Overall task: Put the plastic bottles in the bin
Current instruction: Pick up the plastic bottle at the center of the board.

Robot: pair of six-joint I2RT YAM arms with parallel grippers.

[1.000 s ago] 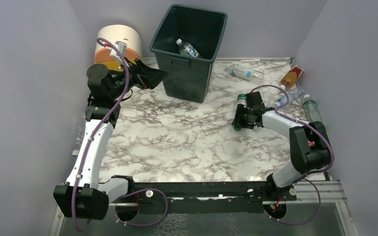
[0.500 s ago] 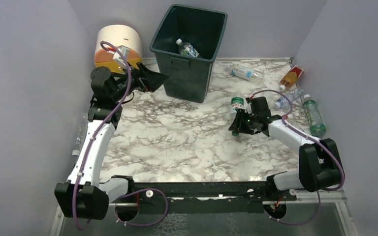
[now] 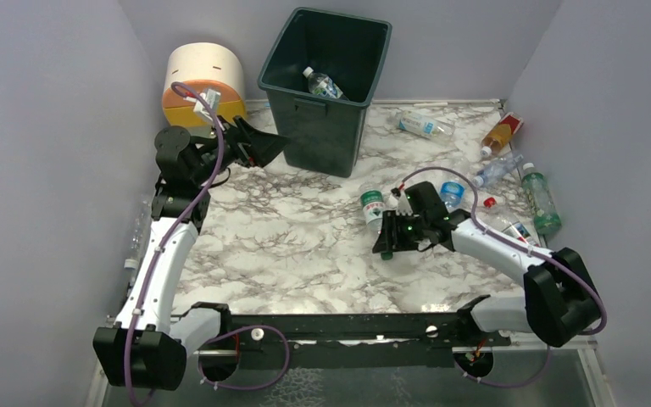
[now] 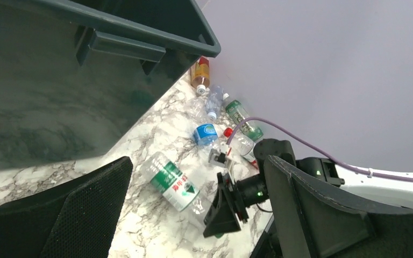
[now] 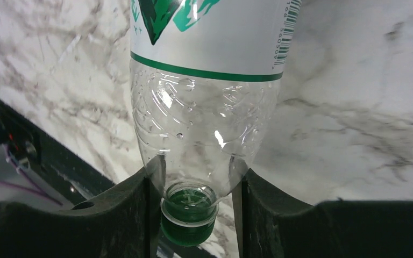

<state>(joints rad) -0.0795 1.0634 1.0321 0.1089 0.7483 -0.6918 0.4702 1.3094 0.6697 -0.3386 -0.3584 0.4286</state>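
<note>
My right gripper (image 3: 387,243) is shut on the neck of a clear plastic bottle (image 3: 373,206) with a green-and-white label, over the middle right of the table. In the right wrist view both fingers press the bottle (image 5: 204,102) just above its green cap (image 5: 189,217). The left wrist view shows the same bottle (image 4: 174,181) slanting close above the marble. The dark green bin (image 3: 320,127) stands at the back centre with one bottle (image 3: 322,83) inside. My left gripper (image 3: 267,144) hangs open and empty beside the bin's left wall (image 4: 37,102).
Several loose bottles lie at the right: a blue-labelled one (image 3: 425,125) near the back wall, an orange one (image 3: 502,131), a green one (image 3: 540,200), and a blue-labelled one (image 3: 451,192) just behind the right wrist. A cream and orange rounded container (image 3: 205,75) stands back left.
My right gripper has carried the green-labelled bottle leftward and nearer, from the right side toward the table's middle. The left arm has barely shifted and stays open.
</note>
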